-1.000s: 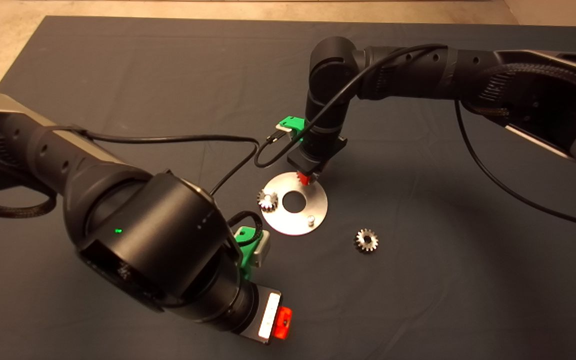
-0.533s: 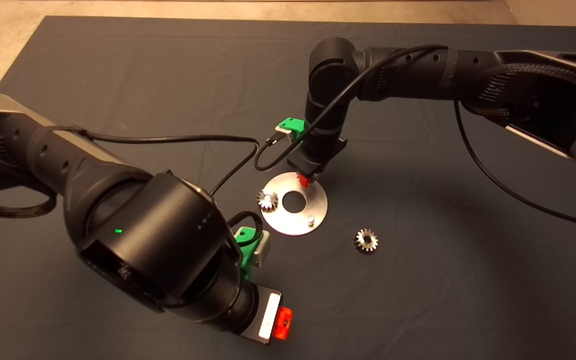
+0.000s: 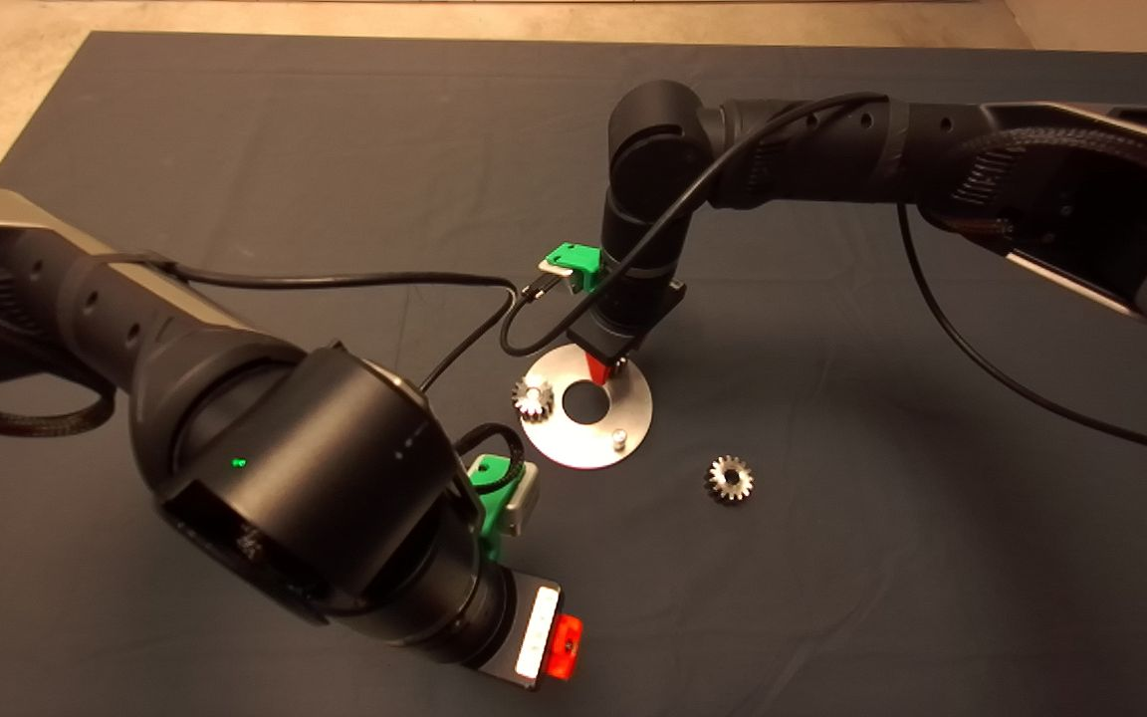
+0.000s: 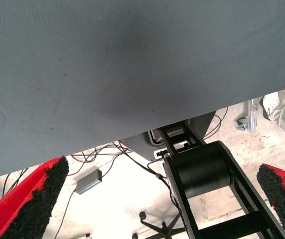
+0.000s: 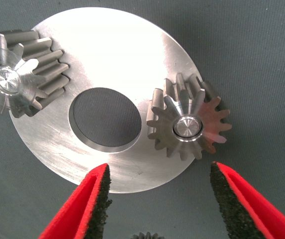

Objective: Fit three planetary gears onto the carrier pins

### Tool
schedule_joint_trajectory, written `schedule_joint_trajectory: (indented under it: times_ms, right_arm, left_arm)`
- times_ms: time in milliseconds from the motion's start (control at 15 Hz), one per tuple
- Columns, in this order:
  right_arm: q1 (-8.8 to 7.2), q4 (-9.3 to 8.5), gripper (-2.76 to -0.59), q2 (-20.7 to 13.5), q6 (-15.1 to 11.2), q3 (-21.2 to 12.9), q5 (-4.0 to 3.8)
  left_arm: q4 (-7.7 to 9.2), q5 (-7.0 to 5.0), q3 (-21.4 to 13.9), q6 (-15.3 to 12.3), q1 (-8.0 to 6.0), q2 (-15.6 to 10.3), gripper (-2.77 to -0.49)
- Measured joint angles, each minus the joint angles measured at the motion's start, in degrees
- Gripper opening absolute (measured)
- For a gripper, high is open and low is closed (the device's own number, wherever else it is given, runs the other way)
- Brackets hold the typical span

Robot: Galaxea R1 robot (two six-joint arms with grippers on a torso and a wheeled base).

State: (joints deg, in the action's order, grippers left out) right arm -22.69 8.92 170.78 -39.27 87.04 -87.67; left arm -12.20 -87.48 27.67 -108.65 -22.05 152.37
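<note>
The right green gripper (image 5: 157, 199), fingers spread and empty, hangs above the shiny round metal disc (image 5: 107, 64) carrying two seated dark-steel toothed gears (image 5: 187, 124), while the left gripper (image 4: 157, 199) waits open.

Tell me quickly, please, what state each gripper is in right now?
Left gripper: open, empty, parked near the mat's edge.
Right gripper: open, empty, above the disc.

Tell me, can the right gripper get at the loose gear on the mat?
Probably yes. The loose gear lies alone on the mat, beside the disc. The right gripper hangs open over the disc, holding nothing, and nothing stands between them.
</note>
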Motion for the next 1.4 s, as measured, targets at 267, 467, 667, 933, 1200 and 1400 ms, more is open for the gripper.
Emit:
schedule_joint_trajectory:
  times_ms: [267,467,667,933,1200,1400]
  right_arm:
    - [-0.16,-0.05,-1.66,0.0,0.0,0.0,0.00]
    - [-1.99,-0.26,-1.55,-0.5,-0.6,-1.3,0.02]
    - [-2.54,-0.38,-1.42,-2.0,-3.6,-5.4,0.02]
    - [-2.58,-0.41,-1.31,-9.0,-10.1,-17.9,0.24]
    - [-2.72,-0.41,-1.15,-17.6,-16.9,-30.1,-0.26]
    - [-2.74,-0.41,-0.95,-21.8,-23.0,-38.6,-0.20]
  left_arm:
    - [0.00,0.00,0.0,0.0,0.00,0.0,-0.51]
    - [0.00,0.02,0.0,0.0,0.00,0.0,-0.51]
    - [0.00,0.02,0.0,0.0,0.00,0.0,-0.51]
    - [0.00,0.02,0.0,0.0,0.00,0.0,-0.51]
    - [0.00,0.00,0.0,0.0,0.00,0.0,-0.51]
    - [0.00,-0.03,0.0,0.0,0.00,-0.2,-0.51]
